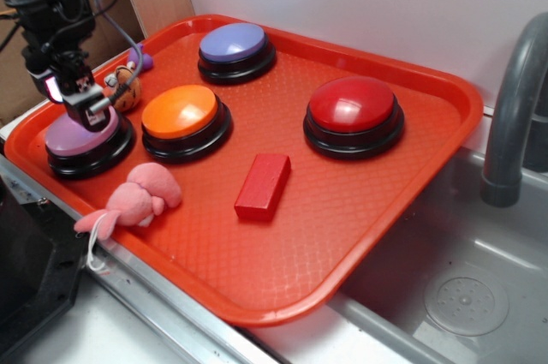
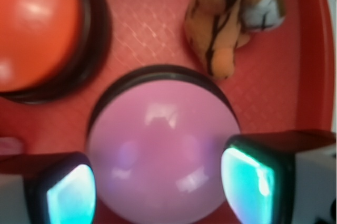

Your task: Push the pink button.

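The gripper (image 1: pixel 86 107) is right down on the pink button (image 1: pixel 79 137), at the tray's near-left corner. In the wrist view its two fingers (image 2: pixel 68 195) stand spread apart, one to each side of the pale pink dome (image 2: pixel 158 150), nothing clamped between them. Whether the fingertips are actually touching the dome, I cannot tell; from outside they sit right at its top.

Just right of the pink button is the orange button (image 1: pixel 181 116), its black base nearly touching the pink one's. Just beyond the gripper lies a small striped tiger toy (image 1: pixel 124 90), close to the pink button's far edge, its orange fur and black stripes plain in the wrist view (image 2: pixel 231 18). Nearer, a pink plush toy (image 1: pixel 137 201) sprawls at the tray's near edge.

Further out, a red block (image 1: pixel 263 186) lies flat mid-tray. The blue-purple button (image 1: pixel 234 45) sits at the far side, the red button (image 1: pixel 353 110) over to the right. All of it rests on the orange-red tray (image 1: pixel 385 227), which overhangs a grey sink (image 1: pixel 462 287) with a grey faucet (image 1: pixel 514 116) at far right.
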Action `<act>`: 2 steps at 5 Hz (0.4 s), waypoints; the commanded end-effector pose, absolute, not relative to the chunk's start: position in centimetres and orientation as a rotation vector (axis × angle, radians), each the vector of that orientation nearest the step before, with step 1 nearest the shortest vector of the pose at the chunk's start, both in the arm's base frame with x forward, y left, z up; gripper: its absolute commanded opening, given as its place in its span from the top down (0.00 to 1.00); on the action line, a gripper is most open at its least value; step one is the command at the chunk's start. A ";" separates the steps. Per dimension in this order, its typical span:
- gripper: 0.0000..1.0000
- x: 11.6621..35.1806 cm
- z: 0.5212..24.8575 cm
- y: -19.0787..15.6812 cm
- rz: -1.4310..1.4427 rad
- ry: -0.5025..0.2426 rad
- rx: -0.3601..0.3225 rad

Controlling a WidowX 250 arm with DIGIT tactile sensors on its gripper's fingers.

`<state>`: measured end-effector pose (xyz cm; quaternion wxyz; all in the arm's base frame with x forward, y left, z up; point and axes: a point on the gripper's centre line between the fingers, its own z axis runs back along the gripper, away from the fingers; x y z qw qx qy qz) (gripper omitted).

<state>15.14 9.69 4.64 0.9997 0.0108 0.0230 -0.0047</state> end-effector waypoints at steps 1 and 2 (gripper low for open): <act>0.00 15.8 3.8 9.7 -0.063 0.014 0.096; 0.00 15.8 3.9 9.6 -0.059 0.001 0.087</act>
